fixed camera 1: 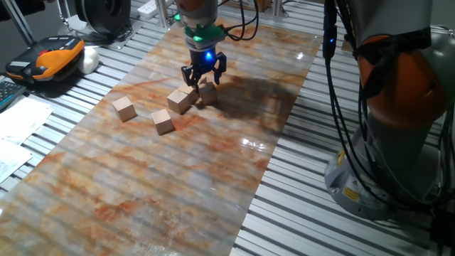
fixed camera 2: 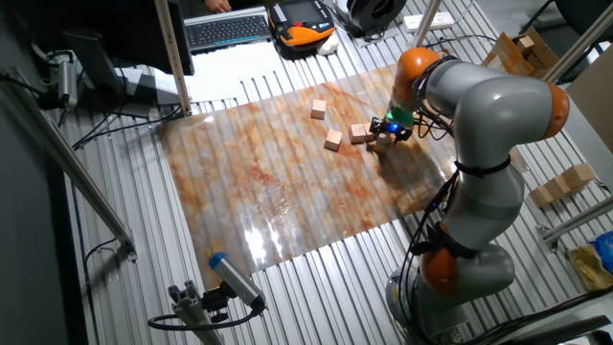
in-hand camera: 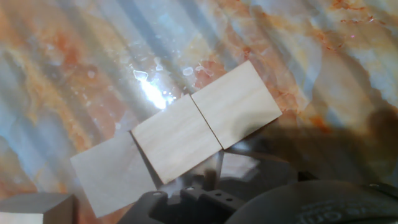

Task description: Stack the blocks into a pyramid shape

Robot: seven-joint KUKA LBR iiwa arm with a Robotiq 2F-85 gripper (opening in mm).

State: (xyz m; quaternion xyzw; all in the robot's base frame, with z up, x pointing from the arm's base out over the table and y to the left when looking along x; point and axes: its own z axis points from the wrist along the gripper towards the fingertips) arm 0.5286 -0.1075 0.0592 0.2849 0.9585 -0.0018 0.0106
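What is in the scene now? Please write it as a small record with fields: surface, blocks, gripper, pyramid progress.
surface: marble-patterned mat on a slatted table
blocks: five visible in the fixed view; two apart, three close together under the gripper
gripper: gripper low over the close three; open
pyramid progress: nothing stacked; hand view shows three blocks flat in a row

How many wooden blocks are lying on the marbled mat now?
5 are visible on the mat: one block alone at the left, one nearer the camera, and three touching under the gripper, at and. The gripper may hide more.
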